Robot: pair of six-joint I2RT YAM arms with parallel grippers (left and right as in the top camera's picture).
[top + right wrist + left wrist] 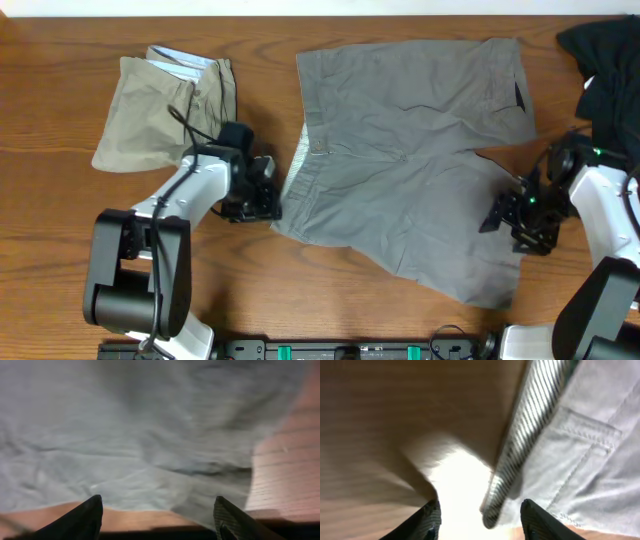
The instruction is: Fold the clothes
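Note:
The grey shorts (410, 150) lie spread flat across the middle of the table, waistband to the left. My left gripper (262, 200) is open just left of the waistband's lower corner; the left wrist view shows the striped inner waistband (520, 445) between the open jaws (480, 520). My right gripper (520, 215) is open over the lower right leg hem; the right wrist view shows grey cloth (125, 445) in front of the open jaws (157, 515). Folded khaki-beige shorts (165, 110) lie at the back left. A black garment (605, 60) lies at the back right.
The wooden table (60, 250) shows bare wood at the front left and along the front edge. The left arm's body (135, 270) stands at the front left, the right arm's body (605, 290) at the front right.

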